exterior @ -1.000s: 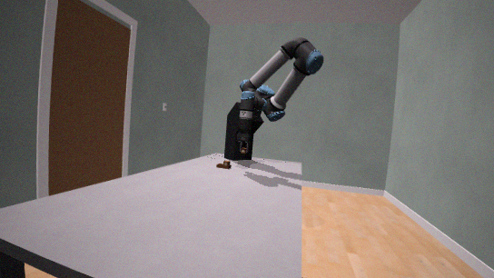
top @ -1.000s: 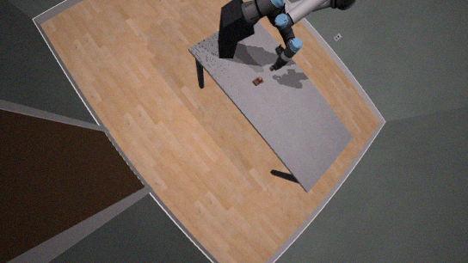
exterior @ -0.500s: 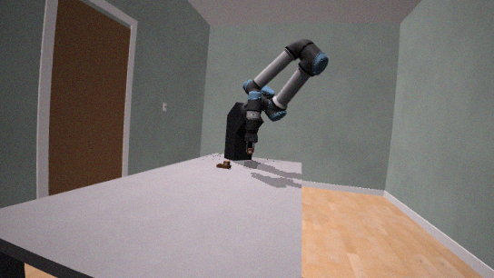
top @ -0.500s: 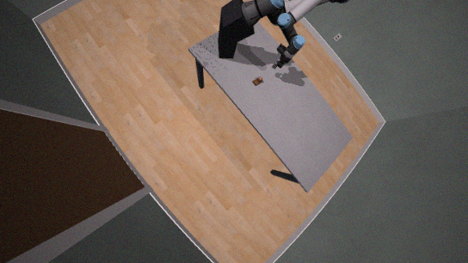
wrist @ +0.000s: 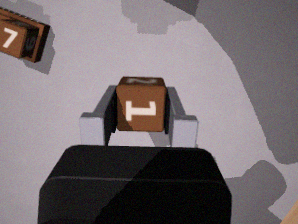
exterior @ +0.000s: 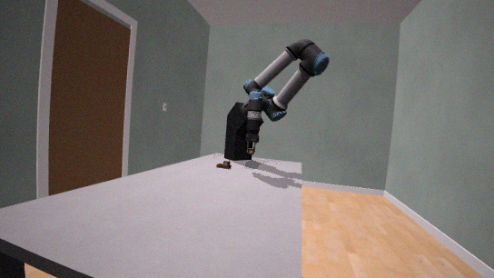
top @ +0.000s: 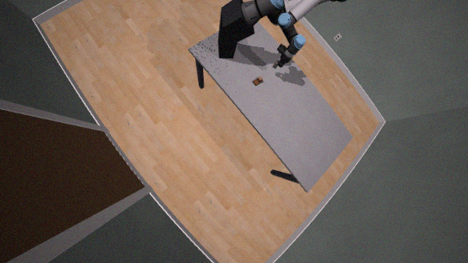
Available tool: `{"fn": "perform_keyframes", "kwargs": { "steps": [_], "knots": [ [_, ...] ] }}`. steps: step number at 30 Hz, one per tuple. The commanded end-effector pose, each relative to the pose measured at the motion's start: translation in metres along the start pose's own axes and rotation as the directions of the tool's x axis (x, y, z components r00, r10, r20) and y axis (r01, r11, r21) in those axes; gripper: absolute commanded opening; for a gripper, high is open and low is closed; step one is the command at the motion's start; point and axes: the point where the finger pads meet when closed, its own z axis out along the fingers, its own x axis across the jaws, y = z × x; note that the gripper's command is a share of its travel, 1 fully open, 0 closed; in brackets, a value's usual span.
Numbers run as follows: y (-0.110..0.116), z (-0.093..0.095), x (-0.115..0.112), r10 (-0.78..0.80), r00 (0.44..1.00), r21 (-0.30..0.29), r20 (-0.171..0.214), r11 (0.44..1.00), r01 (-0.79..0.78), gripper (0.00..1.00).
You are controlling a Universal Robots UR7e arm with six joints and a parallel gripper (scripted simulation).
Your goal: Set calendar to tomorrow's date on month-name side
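My gripper (top: 275,65) (exterior: 251,149) (wrist: 141,100) is shut on a brown cube (wrist: 141,102). The cube's face toward the wrist camera shows a white 1 lying on its side; a darker adjoining face shows part of a digit that looks like a 2. Cube and gripper are in the air above the table, away from the tray. The brown tray (top: 255,82) (exterior: 220,166) (wrist: 43,46) lies on the table, cut off at the wrist view's upper left. The other cube (wrist: 10,40) is in it, with a white 7 on its upward face. The month's name cannot be seen.
The grey table (top: 297,125) (exterior: 150,213) bears the tray near the black robot pedestal (top: 228,39) (exterior: 236,136). Arm shadows fall across the table around the gripper. The table's long edge and the wooden floor (exterior: 363,227) lie beyond the arm.
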Motion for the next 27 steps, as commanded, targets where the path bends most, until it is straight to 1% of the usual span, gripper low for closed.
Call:
{"fn": "perform_keyframes", "kwargs": {
  "steps": [1, 16, 27],
  "knots": [
    [0.0, 0.0, 0.0, -0.001, 1.0, -0.001, 0.0, 1.0, 0.001, 0.6],
    [0.0, 0.007, 0.0, -0.002, 1.0, 0.0, 0.0, 1.0, 0.002, 0.6],
    [0.0, 0.029, 0.0, -0.002, 1.0, 0.0, 0.0, 1.0, 0.002, 0.6]
  ]
}}
